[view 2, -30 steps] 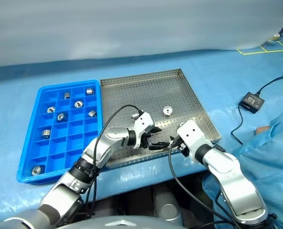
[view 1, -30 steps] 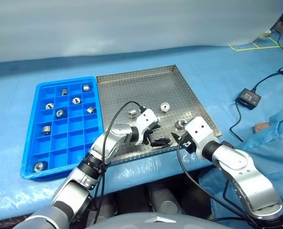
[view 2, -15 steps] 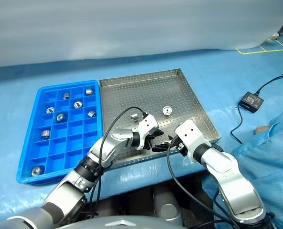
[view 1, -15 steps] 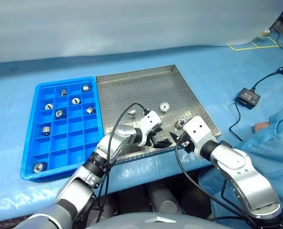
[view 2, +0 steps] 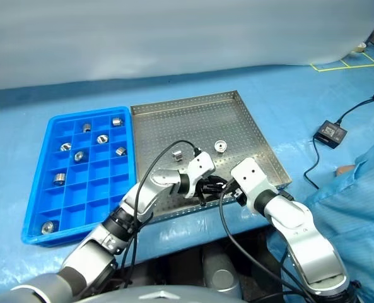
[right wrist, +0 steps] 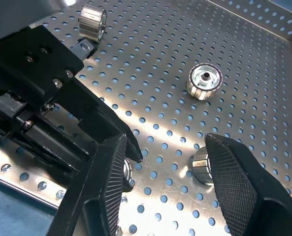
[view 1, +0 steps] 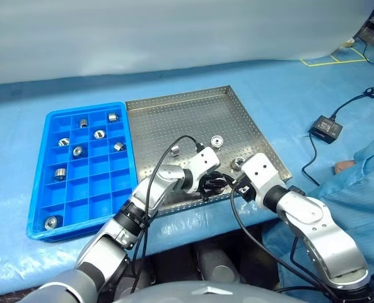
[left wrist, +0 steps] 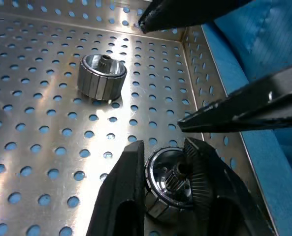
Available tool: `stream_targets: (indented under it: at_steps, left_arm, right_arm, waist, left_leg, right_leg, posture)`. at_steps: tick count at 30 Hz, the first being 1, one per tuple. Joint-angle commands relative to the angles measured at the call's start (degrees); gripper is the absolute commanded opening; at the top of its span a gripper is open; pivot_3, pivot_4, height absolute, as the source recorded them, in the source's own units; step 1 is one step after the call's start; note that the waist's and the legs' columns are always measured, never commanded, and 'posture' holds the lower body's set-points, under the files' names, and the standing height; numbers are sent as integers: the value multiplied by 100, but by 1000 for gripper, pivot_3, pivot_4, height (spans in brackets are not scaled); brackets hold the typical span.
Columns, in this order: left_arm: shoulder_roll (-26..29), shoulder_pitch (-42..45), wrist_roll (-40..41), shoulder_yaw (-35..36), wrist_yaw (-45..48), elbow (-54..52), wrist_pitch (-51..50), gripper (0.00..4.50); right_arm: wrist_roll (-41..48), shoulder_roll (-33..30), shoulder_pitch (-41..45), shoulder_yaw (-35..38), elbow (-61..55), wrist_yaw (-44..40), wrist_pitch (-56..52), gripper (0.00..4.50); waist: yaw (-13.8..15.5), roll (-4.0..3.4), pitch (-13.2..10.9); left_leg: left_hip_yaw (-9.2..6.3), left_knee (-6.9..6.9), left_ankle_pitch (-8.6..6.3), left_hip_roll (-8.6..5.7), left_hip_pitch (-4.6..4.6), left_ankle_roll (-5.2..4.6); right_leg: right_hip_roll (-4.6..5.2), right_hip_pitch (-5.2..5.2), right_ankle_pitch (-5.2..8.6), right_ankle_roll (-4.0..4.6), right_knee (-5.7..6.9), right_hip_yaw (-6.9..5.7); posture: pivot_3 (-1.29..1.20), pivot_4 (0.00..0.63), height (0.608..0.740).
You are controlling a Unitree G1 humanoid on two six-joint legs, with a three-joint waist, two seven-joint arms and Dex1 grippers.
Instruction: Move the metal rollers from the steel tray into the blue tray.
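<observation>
The left gripper (left wrist: 168, 184) has just closed its fingers on a roller (left wrist: 169, 189) near the steel tray's (view 1: 174, 110) front edge, ready for transfer to the blue tray (view 1: 39, 208); right gripper's (right wrist: 170, 182) fingers stand apart.

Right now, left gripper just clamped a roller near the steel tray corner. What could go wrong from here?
1. The left gripper holds the roller low between its fingers; it may slip on lifting.
2. The open right gripper sits very close to the left one, so lifting risks a collision or a cable snag.
3. A second roller lies nearby; a swing could knock it across the steel tray.
</observation>
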State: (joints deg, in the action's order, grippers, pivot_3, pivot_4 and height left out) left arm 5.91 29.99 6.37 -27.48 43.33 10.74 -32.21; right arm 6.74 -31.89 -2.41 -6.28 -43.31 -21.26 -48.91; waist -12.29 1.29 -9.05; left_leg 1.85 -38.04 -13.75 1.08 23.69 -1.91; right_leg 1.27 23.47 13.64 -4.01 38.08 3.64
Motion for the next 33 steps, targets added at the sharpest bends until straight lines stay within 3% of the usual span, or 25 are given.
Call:
stream_targets:
  at_steps: [1,8,17,23,27,33]
  left_arm:
    - [53,-73,85,220,-51,-258,-136,1020]
    - [238,-153,277,749,-269,-810,-321,1020]
    - [1047,-968,1509,2595,-652,-3482,-1629,1020]
    - [1883,-1923,1223,2750,-1332,-4815,-2196,1020]
    - [1651,-2278,1044,3530,-2346,-5490,-2797,1020]
    - [1865,-2762,853,3904,-2846,-6018,-3330,1020]
  right_arm:
    - [-85,-1,116,31,-87,37,152,2687]
    - [-130,21,237,-25,28,-6,218,2687]
    - [323,229,470,-244,586,-564,472,2687]
    - [1317,880,803,-203,815,-1253,736,2687]
    - [1091,821,1070,-399,1182,-1167,711,2687]
    - [1032,726,1255,-507,1355,-1178,725,2687]
  waist:
    - [-10,0,0]
    - [-10,0,0]
    - [96,-3,0]
    - [434,-1,-3]
    - [804,13,-5]
    - [1121,13,-5]
  left_leg:
    - [0,0,0,0,0,0]
    - [2,1,0,0,2,0]
    - [2,8,-2,6,6,-2]
    - [2,5,-2,2,1,-3]
    - [2,-3,-1,1,2,-4]
    - [0,3,0,-1,7,-5]
  right_leg:
    - [0,0,0,0,0,0]
    - [-1,4,-1,-2,1,2]
    - [-1,13,-3,2,1,5]
    - [3,7,-12,16,2,4]
    - [13,6,-19,26,1,-6]
    - [19,9,-18,42,-1,-20]
  posture:
    - [-284,150,740]
    - [-259,150,740]
    - [-162,150,740]
    - [-45,150,740]
    - [10,150,740]
    - [52,150,740]
